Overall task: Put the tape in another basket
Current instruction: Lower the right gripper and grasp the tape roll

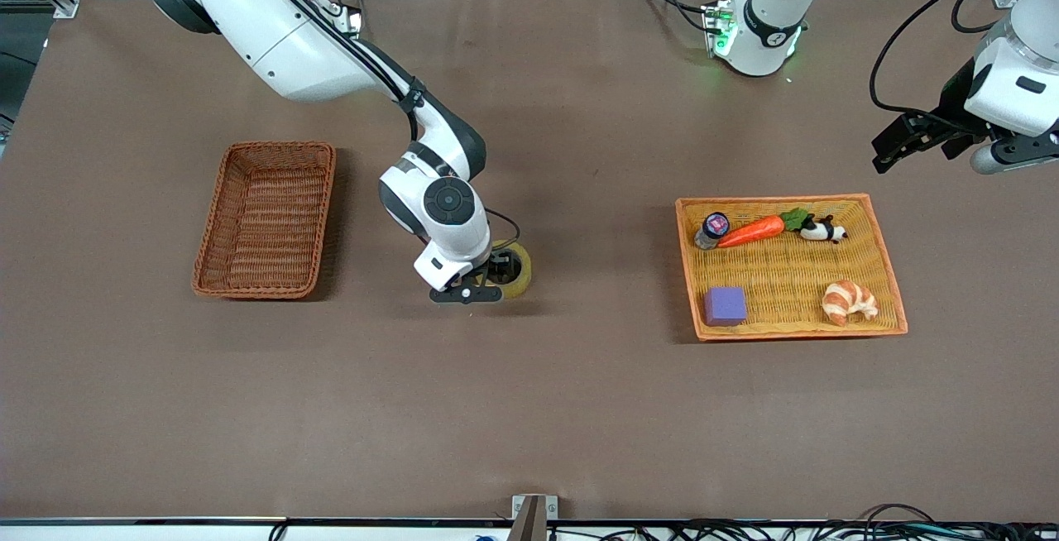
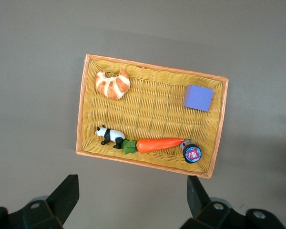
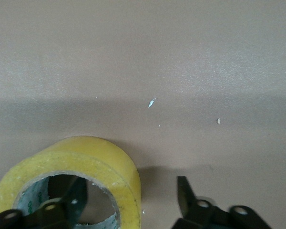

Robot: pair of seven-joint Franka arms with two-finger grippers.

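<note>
The tape (image 1: 519,270), a yellowish ring, lies flat on the brown table midway between the reddish-brown wicker basket (image 1: 265,218) and the orange tray. My right gripper (image 1: 482,278) is low over it and open. In the right wrist view one finger (image 3: 75,193) is inside the tape's (image 3: 88,157) hole. The other finger (image 3: 184,194) is outside, apart from the wall, so my right gripper (image 3: 131,198) straddles the ring's wall. The basket is empty, toward the right arm's end. My left gripper (image 1: 898,144) waits open and empty in the air (image 2: 132,200) by the tray.
The flat orange woven tray (image 1: 778,198) toward the left arm's end holds a carrot toy (image 1: 751,231), a panda (image 1: 821,231), a croissant (image 1: 848,301), a purple block (image 1: 725,306) and a small bottle (image 1: 711,229). It also lies in the middle of the left wrist view (image 2: 148,71).
</note>
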